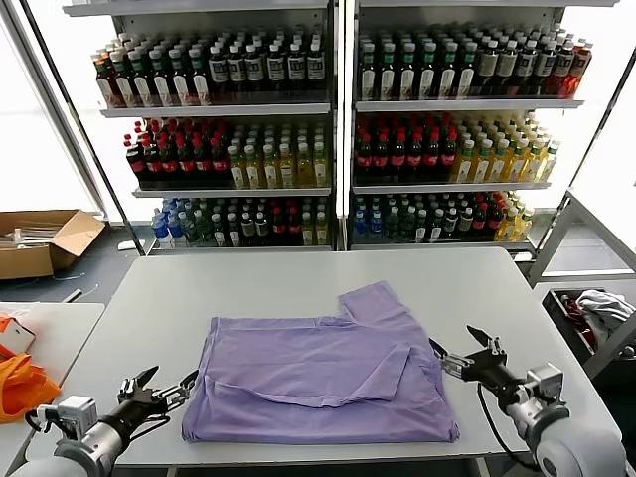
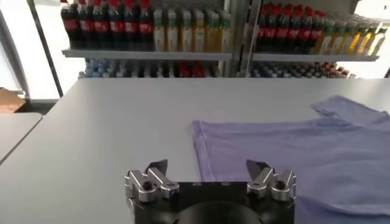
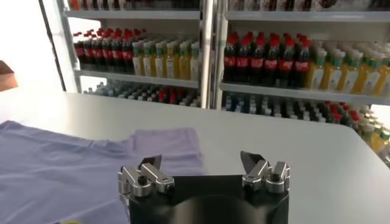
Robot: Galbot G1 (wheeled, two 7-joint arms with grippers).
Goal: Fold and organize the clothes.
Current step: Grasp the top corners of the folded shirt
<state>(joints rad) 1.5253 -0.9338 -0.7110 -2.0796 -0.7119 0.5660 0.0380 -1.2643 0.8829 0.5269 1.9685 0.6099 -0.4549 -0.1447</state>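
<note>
Left gripper (image 1: 159, 386) sits at the lower left of the head view with its jaws spread wide and nothing between them; its fingertips (image 2: 157, 165) are just beside the near left edge of the T-shirt (image 1: 318, 368), and I cannot tell whether they touch the fabric. Right gripper (image 1: 459, 350) sits at the lower right of the head view, likewise released and empty, its tips close to the shirt's right edge.

I see the lavender T-shirt lying flat on the grey table (image 1: 199, 288), in the lower centre of the head view. Its lower portion is folded over itself, leaving a roughly rectangular body, and one short sleeve (image 1: 373, 301) projects toward the upper right. In the left wrist view the shirt fills the right half of the frame; in the right wrist view it fills the lower left.

Shelves of bottled drinks (image 1: 328, 129) occupy the upper part of the head view. An orange bag (image 1: 20, 383) lies at the far left edge, and a cardboard box (image 1: 45, 238) rests on the floor at middle left.
</note>
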